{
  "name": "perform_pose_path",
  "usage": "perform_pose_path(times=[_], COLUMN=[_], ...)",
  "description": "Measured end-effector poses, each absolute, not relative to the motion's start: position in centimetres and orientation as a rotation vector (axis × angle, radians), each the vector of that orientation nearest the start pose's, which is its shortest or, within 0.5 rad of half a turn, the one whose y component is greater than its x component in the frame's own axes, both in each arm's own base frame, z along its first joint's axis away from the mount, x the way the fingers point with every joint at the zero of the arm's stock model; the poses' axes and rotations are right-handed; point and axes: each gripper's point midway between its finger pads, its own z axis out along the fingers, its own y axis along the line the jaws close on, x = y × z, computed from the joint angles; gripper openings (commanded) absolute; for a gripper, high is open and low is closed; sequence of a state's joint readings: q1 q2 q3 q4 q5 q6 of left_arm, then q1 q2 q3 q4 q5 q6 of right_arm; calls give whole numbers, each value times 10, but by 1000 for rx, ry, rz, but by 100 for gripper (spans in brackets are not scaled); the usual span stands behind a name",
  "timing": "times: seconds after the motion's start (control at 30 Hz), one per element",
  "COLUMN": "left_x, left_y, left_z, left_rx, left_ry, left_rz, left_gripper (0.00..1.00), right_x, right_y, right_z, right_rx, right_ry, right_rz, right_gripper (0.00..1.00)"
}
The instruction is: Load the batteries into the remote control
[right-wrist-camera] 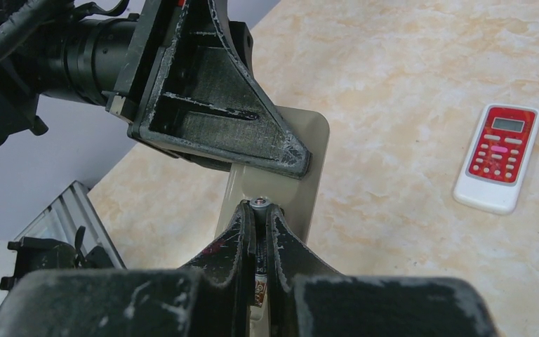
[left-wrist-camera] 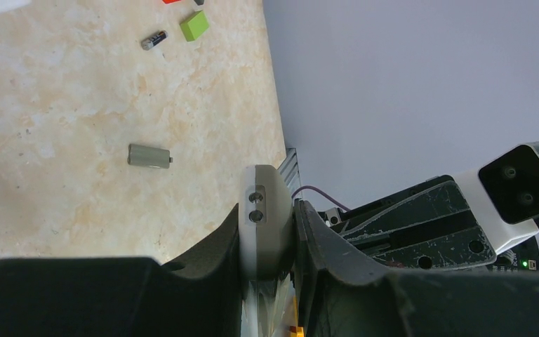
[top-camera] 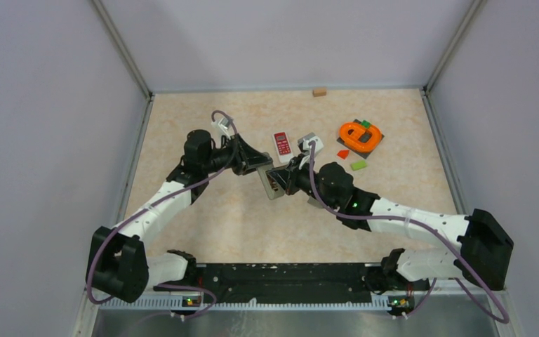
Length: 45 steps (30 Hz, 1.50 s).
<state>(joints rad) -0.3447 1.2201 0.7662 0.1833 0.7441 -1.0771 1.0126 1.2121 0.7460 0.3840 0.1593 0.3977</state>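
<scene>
- Pinching a slim battery (right-wrist-camera: 259, 204) between jaws drawn narrow, the right gripper (right-wrist-camera: 260, 214) presents it tip-first at the face of the beige remote control (right-wrist-camera: 288, 165), above the middle of the worktop (top-camera: 203, 210). Only the metal tip shows, so neither its polarity nor its line to the bay can be checked. A tilted or reversed battery would likely jam or skid off the plastic.
- The left gripper (left-wrist-camera: 267, 228) is clamped across the edges of that remote control and holds it clear of the worktop with nothing behind it. A firm push from the right arm could twist the remote in the grip or slide it out.
- The two grippers stand very close, tip to tip. A small overshoot by either arm would probably knock finger against finger and shake the battery loose.
- On the worktop beyond, a grey battery cover (left-wrist-camera: 149, 156) lies flat. A second battery (left-wrist-camera: 154, 40) rests farther toward the right edge, just beside a green block (left-wrist-camera: 194, 26). Being round, it could roll away if a falling part or an arm brushes it.
- Toward the far edge lies a red-and-white remote (top-camera: 281, 145), near the working spot. A wide swing of either arm could shove it.
</scene>
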Motion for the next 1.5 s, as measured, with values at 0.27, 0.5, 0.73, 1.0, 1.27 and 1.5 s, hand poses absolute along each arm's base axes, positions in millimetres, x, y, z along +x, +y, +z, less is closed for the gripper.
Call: perform_pose_path(times=[0.27,0.5,0.73,1.0,1.27,1.5], left_x=[276,276,278,278,284,293], left_y=[-250,-248,-246,-245,-241,-238], left_z=[241,241,241,244,254,264], left_rx=[-179,-183,-182,-148,-122,-119], left_ry=[2110,2109,2103,2083,2005,1925], left_rz=[-1602,-1601,-1591,-1571,-1527,-1498], left_gripper=[0,0,0,0,0,0], right_x=[229,226,221,228,260,247], right_y=[350,351,353,344,309,331], right_z=[241,241,247,257,251,262], right_rx=[-423,-428,-419,-285,221,434], right_ry=[1680,1683,1708,1791,1998,2023], right_rz=[943,961,988,977,1035,1343], right_gripper=[13,29,50,73,78,92])
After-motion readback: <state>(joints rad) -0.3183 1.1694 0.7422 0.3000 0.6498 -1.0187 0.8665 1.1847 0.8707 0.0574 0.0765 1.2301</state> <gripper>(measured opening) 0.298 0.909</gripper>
